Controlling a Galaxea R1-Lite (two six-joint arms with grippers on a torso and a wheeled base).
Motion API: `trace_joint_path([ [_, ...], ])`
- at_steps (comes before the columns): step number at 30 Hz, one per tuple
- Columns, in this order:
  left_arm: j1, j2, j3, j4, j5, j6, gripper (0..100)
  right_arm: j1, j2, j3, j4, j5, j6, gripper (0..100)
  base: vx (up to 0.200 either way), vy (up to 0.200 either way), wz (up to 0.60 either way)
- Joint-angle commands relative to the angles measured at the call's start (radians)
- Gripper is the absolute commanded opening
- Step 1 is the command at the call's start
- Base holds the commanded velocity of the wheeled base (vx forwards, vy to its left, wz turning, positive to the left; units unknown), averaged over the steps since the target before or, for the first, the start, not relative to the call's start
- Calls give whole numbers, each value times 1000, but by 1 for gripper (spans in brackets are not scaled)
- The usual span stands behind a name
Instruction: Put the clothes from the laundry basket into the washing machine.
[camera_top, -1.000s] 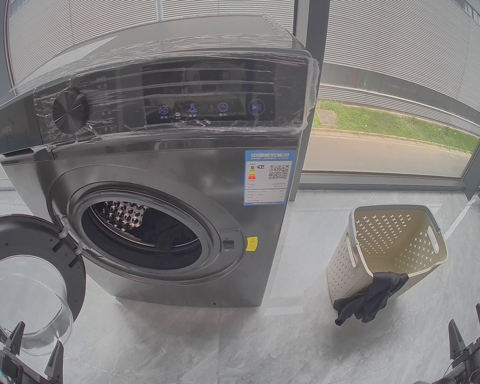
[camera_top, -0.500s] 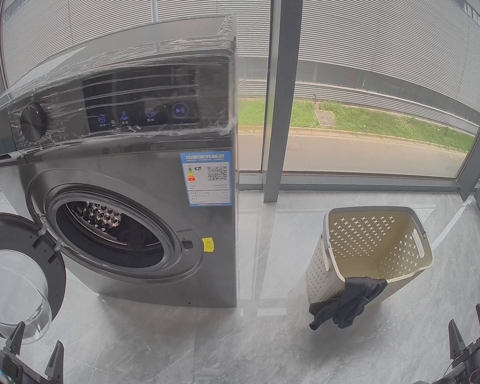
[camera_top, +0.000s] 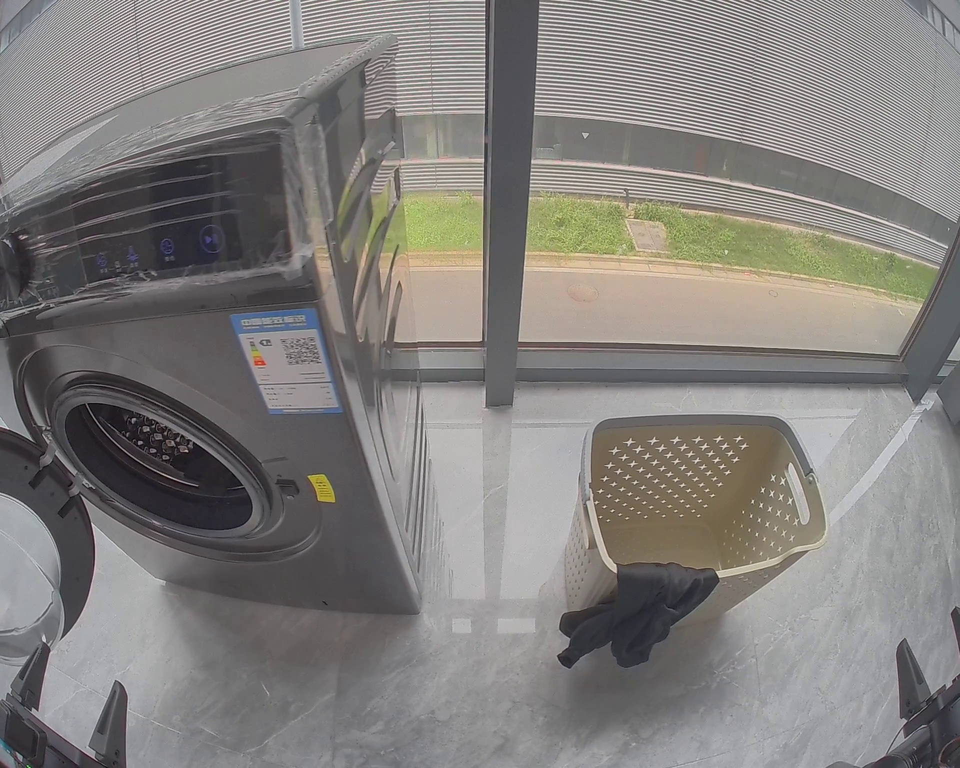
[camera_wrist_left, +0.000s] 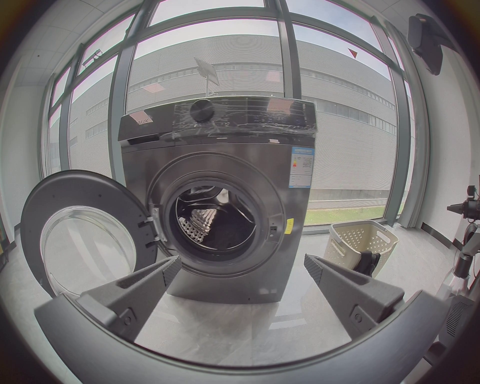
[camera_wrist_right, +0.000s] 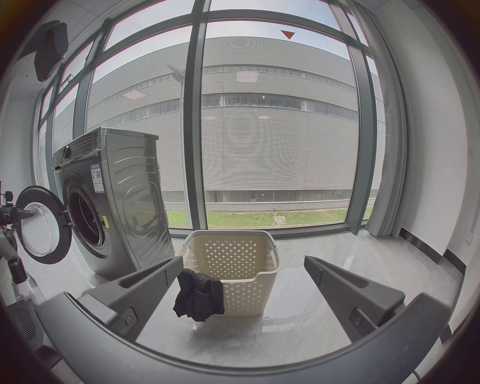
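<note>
The grey washing machine (camera_top: 200, 330) stands at the left with its round door (camera_top: 40, 540) swung open and its drum (camera_top: 150, 465) dark inside. A cream laundry basket (camera_top: 700, 500) sits on the floor at the right, and a black garment (camera_top: 635, 615) hangs over its near rim. My left gripper (camera_top: 70, 695) is low at the bottom left, open and empty. At the bottom right corner is my right gripper (camera_top: 930, 660), also open and empty. The left wrist view faces the washing machine (camera_wrist_left: 220, 200); the right wrist view faces the laundry basket (camera_wrist_right: 232, 270) and the black garment (camera_wrist_right: 199, 296).
A grey window pillar (camera_top: 508, 200) rises between the machine and the basket, with floor-to-ceiling glass behind. The pale marble floor (camera_top: 450, 690) stretches between me and both objects.
The whole head view has swung to the right: the washing machine slid toward the left edge and the basket toward the middle. The camera turned; the grippers kept their places in the picture.
</note>
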Motion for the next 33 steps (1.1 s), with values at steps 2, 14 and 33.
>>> trace_joint_path([
  [2,0,-14,18,-1,0,1,100,0,-14,18,-1,0,1,100,0,-200,0],
  [14,-2,-14,18,-1,-1,-9,100,0,-14,18,1,1,0,100,0,-133,0],
  [33,-2,-14,18,-2,0,-7,100,12,83,-226,4,64,0,100,-63,0,0],
])
